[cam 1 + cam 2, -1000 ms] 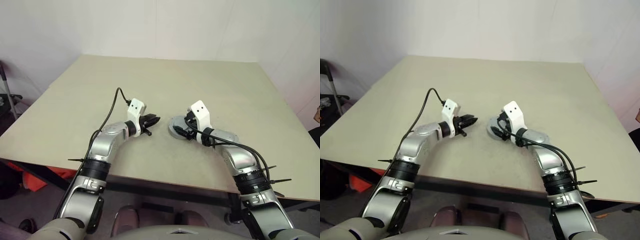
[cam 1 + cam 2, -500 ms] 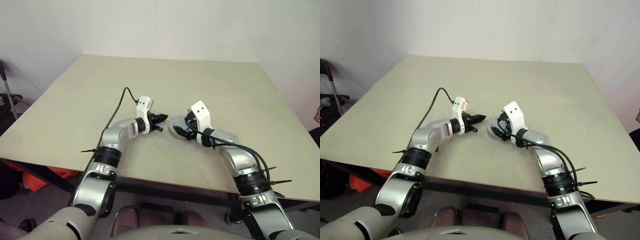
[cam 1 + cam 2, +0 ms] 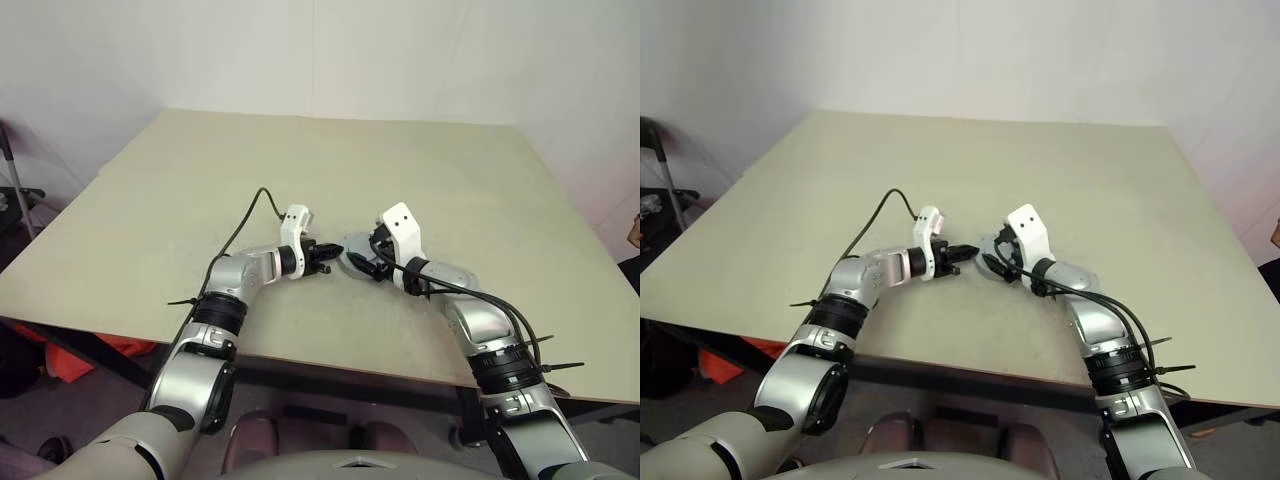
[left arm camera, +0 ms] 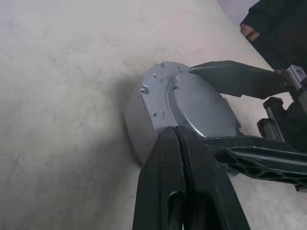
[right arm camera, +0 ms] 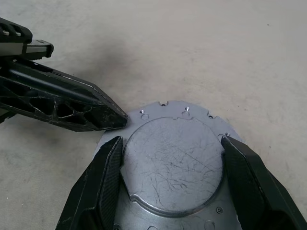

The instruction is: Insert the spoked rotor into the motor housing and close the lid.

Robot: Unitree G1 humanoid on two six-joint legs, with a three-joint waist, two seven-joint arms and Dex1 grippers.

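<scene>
The lid point(image 5: 175, 165), a grey disc with a notched rim and a raised round middle, lies on top of the motor housing point(image 4: 139, 125), whose silver side wall shows beneath it. My right gripper point(image 5: 171, 141) straddles the lid, one finger against each side of the raised middle. My left gripper point(image 4: 176, 128) is shut with nothing in it, and its tip touches the lid's rim on the left side point(image 3: 326, 249). The spoked rotor is hidden.
The assembly sits on a bare beige table point(image 3: 330, 170), a short way in from the front edge point(image 3: 330, 365). A person's hand and dark sleeve point(image 4: 273, 28) show beyond the table's right side.
My left gripper has swung right and a little down, rolling as it went, until its shut tip met the lid's rim. The right gripper and the lid have stayed put.
</scene>
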